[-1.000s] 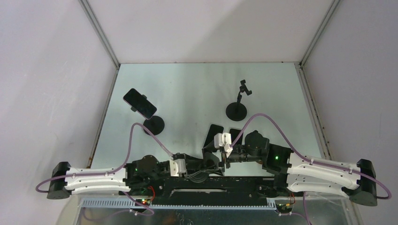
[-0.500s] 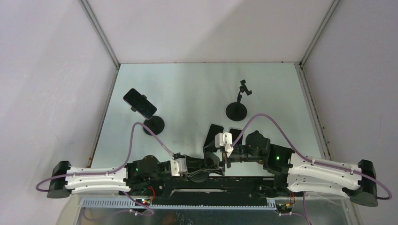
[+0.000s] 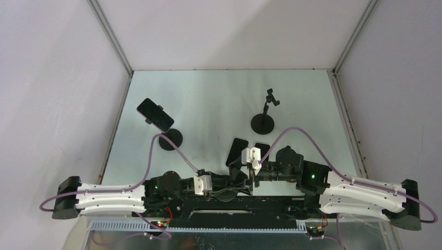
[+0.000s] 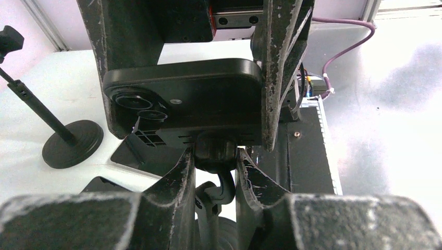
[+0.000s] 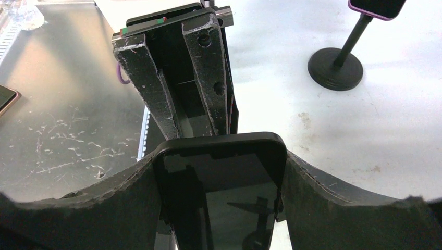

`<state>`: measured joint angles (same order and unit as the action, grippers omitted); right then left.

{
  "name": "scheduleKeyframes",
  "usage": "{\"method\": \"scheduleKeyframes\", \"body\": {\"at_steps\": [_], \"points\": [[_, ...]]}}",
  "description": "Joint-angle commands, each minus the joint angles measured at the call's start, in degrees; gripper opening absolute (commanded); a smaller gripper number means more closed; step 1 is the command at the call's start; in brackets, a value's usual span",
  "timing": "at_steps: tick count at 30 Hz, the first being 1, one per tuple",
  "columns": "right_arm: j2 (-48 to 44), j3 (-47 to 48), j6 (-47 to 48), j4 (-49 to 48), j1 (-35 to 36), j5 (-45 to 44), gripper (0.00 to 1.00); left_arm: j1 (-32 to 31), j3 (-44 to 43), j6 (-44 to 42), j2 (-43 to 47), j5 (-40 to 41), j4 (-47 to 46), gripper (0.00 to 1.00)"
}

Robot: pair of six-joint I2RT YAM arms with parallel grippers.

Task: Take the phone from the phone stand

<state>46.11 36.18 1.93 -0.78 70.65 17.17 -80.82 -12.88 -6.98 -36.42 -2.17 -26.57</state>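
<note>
The phone (image 5: pixel 221 177) is glossy black; the phone stand (image 4: pixel 213 148) matt black; the cables (image 3: pixel 156 151) purple. The table (image 3: pixel 208 99) is pale grey-green; a second phone (image 5: pixel 376 6) has a purple rim.

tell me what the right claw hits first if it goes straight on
The right claw is clamped on the phone; straight ahead, just past the phone's top edge, stands the left claw gripping the phone stand, though depth is unclear.

arms (image 3: pixel 104 195): white shells, black joints | cables (image 4: pixel 341 21): purple | fingers (image 4: pixel 172 182): black, scuffed, chipped edges
</note>
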Motion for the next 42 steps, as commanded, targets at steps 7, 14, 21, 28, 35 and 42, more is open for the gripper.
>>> {"method": "scheduleKeyframes", "body": {"at_steps": [7,14,21,28,35,42], "points": [[-0.5,8.4,0.0,-8.5,1.4,-3.7,0.00,0.2,-1.5,0.4,-4.4,-3.9,-5.1,0.00],[-1.4,8.5,-0.4,-10.9,1.7,-5.5,0.00,0.2,-1.0,1.8,-7.7,-5.7,-7.8,0.00],[-3.0,8.4,-0.7,-11.8,1.9,-6.4,0.00,0.2,-0.9,2.2,-9.2,-6.1,-8.4,0.00],[-4.1,9.1,-0.4,-11.5,2.0,-6.7,0.00,0.2,-1.0,2.7,-10.4,-6.7,-8.7,0.00],[-5.4,9.7,-0.3,-11.9,2.2,-5.7,0.00,0.1,-1.7,2.9,-12.3,-7.3,-7.8,0.00],[-6.3,10.0,-0.5,-10.0,2.3,-5.7,0.00,0.2,-1.8,3.2,-14.4,-7.9,-7.7,0.00]]}}
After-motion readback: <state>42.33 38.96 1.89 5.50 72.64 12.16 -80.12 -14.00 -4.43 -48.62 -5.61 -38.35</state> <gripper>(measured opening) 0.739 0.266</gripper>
